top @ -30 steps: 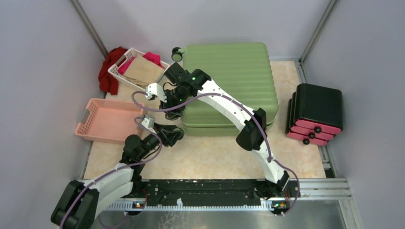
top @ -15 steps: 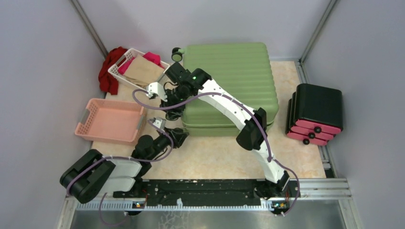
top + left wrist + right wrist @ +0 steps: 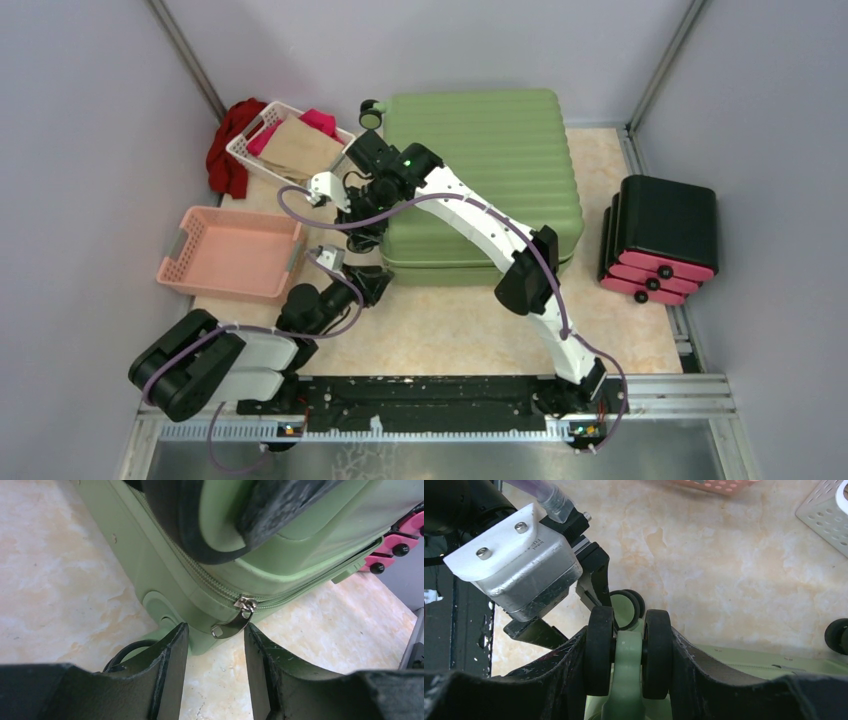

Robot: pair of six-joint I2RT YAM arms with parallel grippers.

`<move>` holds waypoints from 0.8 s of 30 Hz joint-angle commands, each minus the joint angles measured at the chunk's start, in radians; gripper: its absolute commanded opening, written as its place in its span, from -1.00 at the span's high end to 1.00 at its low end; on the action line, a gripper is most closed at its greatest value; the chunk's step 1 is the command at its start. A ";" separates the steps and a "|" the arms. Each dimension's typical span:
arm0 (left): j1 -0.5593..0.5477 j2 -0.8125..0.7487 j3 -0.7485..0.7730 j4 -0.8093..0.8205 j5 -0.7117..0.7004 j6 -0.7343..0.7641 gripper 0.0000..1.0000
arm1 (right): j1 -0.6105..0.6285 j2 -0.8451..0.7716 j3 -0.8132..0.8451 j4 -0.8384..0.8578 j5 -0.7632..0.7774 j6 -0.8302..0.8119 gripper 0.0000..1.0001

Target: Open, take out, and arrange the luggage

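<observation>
The luggage (image 3: 490,170) lies flat and zipped shut at the upper centre of the top view, and both arms meet at its lower left corner. The left gripper (image 3: 214,642) sits low there with its fingers apart. The metal zipper pull (image 3: 234,623) hangs just beyond the tips, seemingly untouched, though the angle makes that hard to judge. The right gripper (image 3: 628,647) is clamped on a twin caster wheel (image 3: 600,650), one finger against each outer face. A pink basket (image 3: 235,255) sits at the left, black-and-pink cases (image 3: 660,235) at the right.
</observation>
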 commanded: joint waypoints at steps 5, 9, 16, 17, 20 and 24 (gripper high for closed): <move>-0.007 0.043 -0.057 0.100 0.037 -0.003 0.11 | -0.029 -0.097 0.071 0.017 -0.039 -0.010 1.00; -0.007 0.090 -0.062 0.152 0.039 -0.015 0.43 | -0.030 -0.098 0.067 0.014 -0.036 -0.012 1.00; -0.007 0.090 -0.069 0.169 0.036 -0.014 1.00 | -0.030 -0.112 0.048 0.009 -0.029 -0.016 1.00; -0.007 0.083 -0.072 0.167 0.034 -0.011 1.00 | -0.030 -0.115 0.044 0.008 -0.028 -0.016 1.00; -0.007 0.060 -0.083 0.156 0.033 0.002 1.00 | -0.030 -0.122 0.034 0.009 -0.025 -0.016 1.00; -0.007 0.024 -0.102 0.130 0.024 0.017 0.83 | -0.030 -0.126 0.029 0.007 -0.022 -0.018 1.00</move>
